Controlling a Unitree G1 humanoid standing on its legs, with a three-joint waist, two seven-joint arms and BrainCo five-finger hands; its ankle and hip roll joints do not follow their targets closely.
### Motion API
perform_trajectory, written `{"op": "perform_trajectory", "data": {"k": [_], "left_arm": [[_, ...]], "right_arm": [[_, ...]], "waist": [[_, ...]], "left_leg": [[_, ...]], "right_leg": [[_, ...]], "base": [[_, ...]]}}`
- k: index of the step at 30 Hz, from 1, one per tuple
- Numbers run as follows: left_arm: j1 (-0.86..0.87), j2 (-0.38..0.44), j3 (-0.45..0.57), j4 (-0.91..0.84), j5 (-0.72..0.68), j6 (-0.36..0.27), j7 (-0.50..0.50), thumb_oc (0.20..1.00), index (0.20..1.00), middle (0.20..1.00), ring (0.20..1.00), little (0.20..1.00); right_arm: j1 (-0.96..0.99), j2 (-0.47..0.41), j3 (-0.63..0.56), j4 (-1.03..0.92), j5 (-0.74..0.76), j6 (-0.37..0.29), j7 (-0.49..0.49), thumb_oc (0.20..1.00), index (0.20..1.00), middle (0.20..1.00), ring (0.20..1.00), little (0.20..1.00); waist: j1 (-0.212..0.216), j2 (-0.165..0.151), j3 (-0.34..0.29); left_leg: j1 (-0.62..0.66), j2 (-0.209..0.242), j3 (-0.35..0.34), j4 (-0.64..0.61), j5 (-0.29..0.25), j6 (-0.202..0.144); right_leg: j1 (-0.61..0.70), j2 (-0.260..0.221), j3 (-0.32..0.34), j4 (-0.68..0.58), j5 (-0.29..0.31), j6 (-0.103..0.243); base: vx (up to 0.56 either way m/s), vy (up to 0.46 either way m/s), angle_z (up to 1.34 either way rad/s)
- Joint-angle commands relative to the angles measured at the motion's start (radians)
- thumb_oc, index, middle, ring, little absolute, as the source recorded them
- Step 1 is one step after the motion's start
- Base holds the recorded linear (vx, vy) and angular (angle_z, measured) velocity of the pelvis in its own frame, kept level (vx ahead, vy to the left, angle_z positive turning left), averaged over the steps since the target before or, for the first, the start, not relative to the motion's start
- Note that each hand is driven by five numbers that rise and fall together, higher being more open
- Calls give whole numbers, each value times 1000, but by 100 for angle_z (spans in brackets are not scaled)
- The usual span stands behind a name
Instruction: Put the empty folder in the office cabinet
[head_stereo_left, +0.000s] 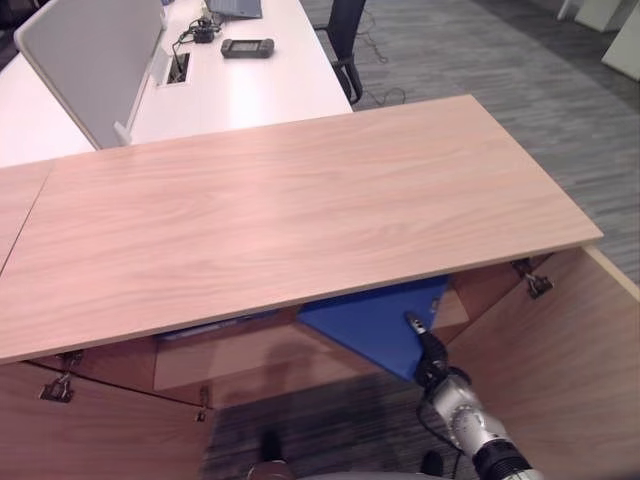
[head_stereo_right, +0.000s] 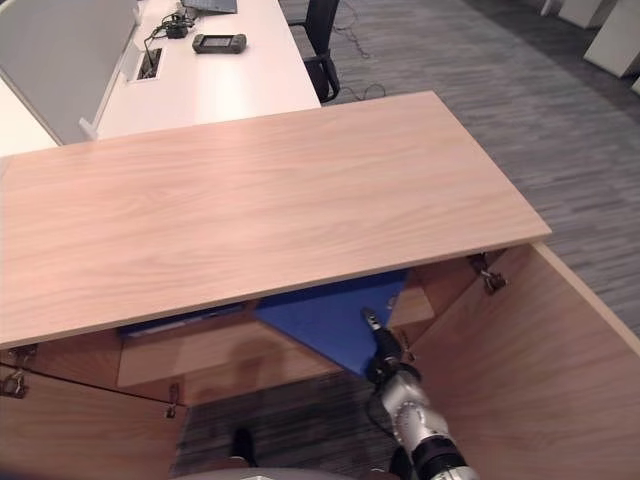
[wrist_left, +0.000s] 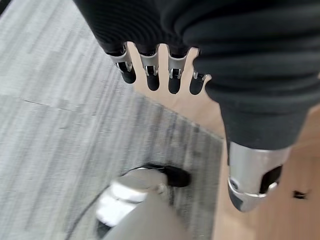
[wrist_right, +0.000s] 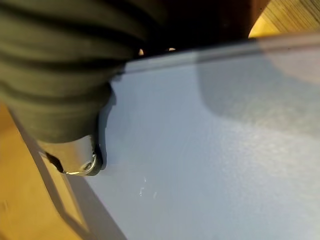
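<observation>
A: Where is the flat blue plastic folder (head_stereo_left: 375, 322)?

B: Partly inside the open wooden office cabinet (head_stereo_left: 300, 200), one corner jutting out beneath its top panel.

A: And the hands?

B: The right hand (head_stereo_right: 383, 350) pinches that corner, thumb on top. The left hand (wrist_left: 155, 75) hangs relaxed over carpet.

A: How might it handle?

B: Probably light, stiff, slick; grip an edge.

Office: desks (head_stereo_left: 250, 85), carpet (head_stereo_left: 480, 60), chair (head_stereo_left: 345, 40)
</observation>
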Motion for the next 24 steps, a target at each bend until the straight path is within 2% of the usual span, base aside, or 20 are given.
{"op": "perform_trajectory", "data": {"k": [1, 3, 5, 6, 7, 8, 9, 10, 11, 12, 14, 15, 18, 24], "left_arm": [[-1, -6, 0, 57, 28, -4, -1, 1000, 1000, 1000, 1000, 1000], [4, -4, -1, 47, 38, -12, -11, 1000, 1000, 1000, 1000, 1000], [2, -5, -9, 49, 54, -14, -14, 1000, 1000, 1000, 1000, 1000], [2, -4, -9, 50, 54, -14, -14, 1000, 1000, 1000, 1000, 1000], [-4, -11, -34, 49, 65, -18, -10, 1000, 1000, 1000, 1000, 1000], [-16, -12, -56, 46, 81, -22, -10, 1000, 1000, 1000, 1000, 1000], [-16, -12, -56, 46, 81, -22, -10, 1000, 1000, 1000, 1000, 1000], [-22, -12, -72, 43, 90, -20, -8, 1000, 1000, 1000, 1000, 1000], [-20, -18, -95, 38, 105, -19, -8, 1000, 1000, 1000, 1000, 1000], [-20, -18, -94, 38, 105, -18, -8, 1000, 1000, 1000, 1000, 1000], [-21, -23, -113, 43, 116, -14, -14, 1000, 1000, 1000, 1000, 1000], [-17, -27, -106, 44, 111, -11, -16, 1000, 1000, 1000, 1000, 1000], [-19, -36, -80, 49, 92, -5, -17, 1000, 1000, 1000, 1000, 1000], [-10, -56, -59, 63, 99, 11, -4, 1000, 1000, 1000, 1000, 1000]], "right_arm": [[-75, -47, -63, -59, 21, -73, 28, 200, 200, 200, 200, 200], [-82, -50, -81, -50, 16, -80, 22, 200, 200, 200, 200, 200], [-94, -45, -96, -49, 11, -76, 23, 200, 200, 200, 200, 200], [-94, -45, -96, -49, 11, -76, 23, 200, 200, 200, 200, 200], [-115, -36, -89, -68, -3, -74, 22, 200, 200, 200, 200, 200], [-116, -27, -83, -68, -9, -81, 23, 200, 200, 200, 200, 200], [-116, -27, -83, -68, -9, -81, 23, 200, 200, 200, 200, 200], [-108, -26, -81, -74, -4, -82, 25, 200, 200, 200, 200, 200], [-84, -24, -80, -88, 1, -84, 30, 200, 200, 200, 200, 200], [-85, -23, -80, -88, 1, -84, 30, 200, 200, 200, 200, 200], [-53, -24, -69, -95, 6, -83, 34, 200, 200, 200, 200, 200], [-53, -23, -68, -97, 0, -85, 35, 200, 200, 200, 200, 200], [-45, -23, -53, -78, 17, -89, 36, 200, 200, 200, 200, 200], [-1, -18, -42, -89, 44, -86, 31, 200, 200, 200, 200, 200]], "waist": [[27, 29, 28], [35, 9, 42], [33, -2, 50], [34, -3, 49], [31, -7, 71], [18, -3, 77], [18, -3, 78], [7, -7, 80], [3, -6, 71], [2, -8, 68], [-5, -9, 54], [0, -13, 53], [0, -27, 32], [-9, -29, 6]], "left_leg": [[-93, 71, -120, 137, -56, 2], [-123, 49, -128, 193, -104, 19], [-134, 19, -122, 215, -133, 42], [-136, 18, -121, 218, -135, 43], [-135, 2, -98, 236, -154, 65], [-133, -9, -92, 233, -163, 89], [-133, -9, -91, 233, -164, 89], [-132, -28, -97, 231, -165, 106], [-123, -54, -94, 217, -162, 133], [-125, -55, -94, 215, -158, 133], [-105, -86, -83, 191, -149, 150], [-92, -101, -79, 181, -151, 155], [-51, -120, -72, 134, -139, 152], [25, -96, -65, 73, -124, 131]], "right_leg": [[-23, 10, 49, -4, -44, 43], [-44, -11, 51, -4, -15, 56], [-82, -37, 55, -4, 33, 67], [-85, -38, 58, -4, 34, 68], [-128, -57, 53, -4, 106, 78], [-115, -52, 60, -4, 92, 75], [-114, -52, 60, -4, 92, 75], [-98, -34, 106, 13, 69, 64], [-83, 15, 173, 63, 7, 43], [-87, 13, 173, 64, 8, 43], [-73, 71, 166, 71, -50, 13], [-61, 86, 143, 59, -57, 8], [-32, 136, 149, 20, -72, -12], [7, 172, 132, -4, -98, -20]], "base": [[-169, 167, -5], [-106, 183, 8], [-98, 211, 2], [-154, 212, -13], [-177, 244, -19], [-176, 242, -32], [-82, 213, -44], [-10, 241, -43], [-13, 242, -17], [17, 226, -7], [27, 134, -16], [29, 93, -5], [74, 28, 1], [113, -34, -19]]}}
